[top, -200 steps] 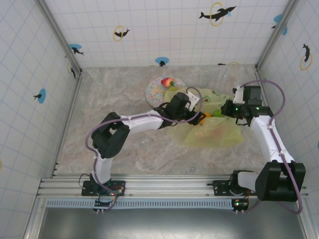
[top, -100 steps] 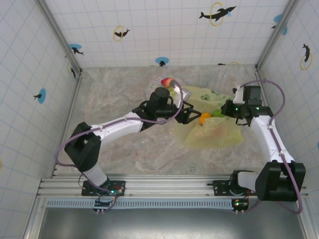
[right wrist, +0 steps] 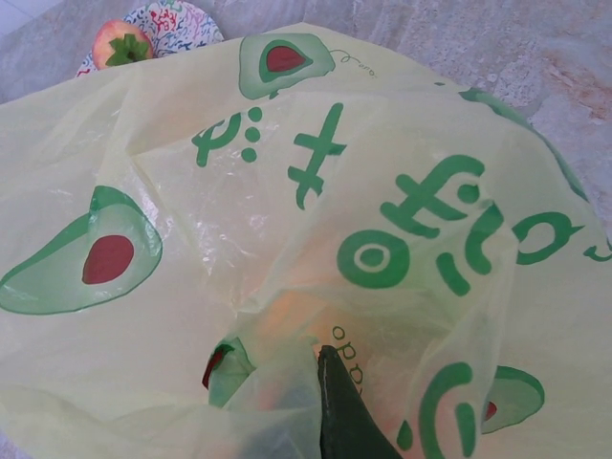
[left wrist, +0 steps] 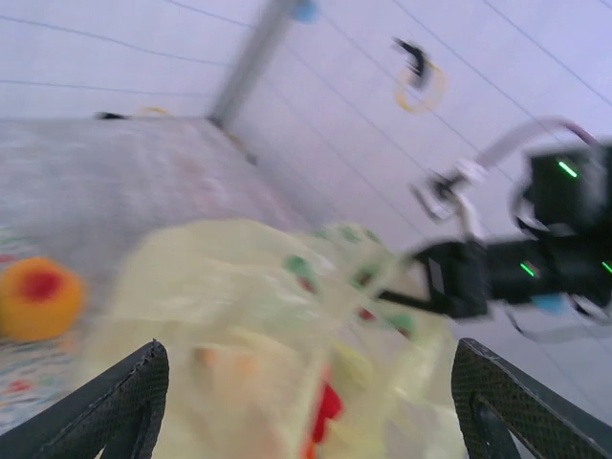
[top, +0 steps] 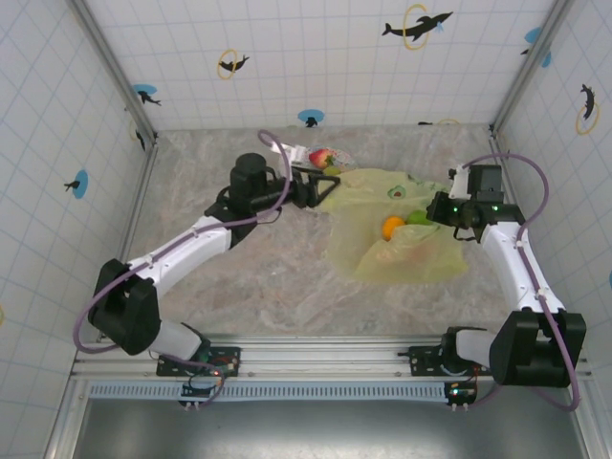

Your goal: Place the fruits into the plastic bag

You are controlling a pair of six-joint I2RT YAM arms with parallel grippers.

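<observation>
From where I stand, the job looks partly done. The plastic bag point(top: 402, 253) lies crumpled on the surface point(top: 239, 277) toward the right. Through its film an orange fruit point(top: 392, 227) and a green fruit point(top: 418, 218) show, so at least two seem to be in.

The right pincer point(top: 436, 211) is pressed together on a fold of the bag, apparently holding its mouth up. The left pincer point(top: 325, 176) is spread wide and carries nothing. It hangs just beside the plate point(right wrist: 182, 17), between plate and bag.

A red-and-pink fruit point(top: 323, 156) sits on that plate. In the left wrist view a yellow-orange fruit point(left wrist: 38, 298) lies beside the bag, perhaps the same one. So at least one fruit is left to fetch. How many the bag hides I cannot tell.
</observation>
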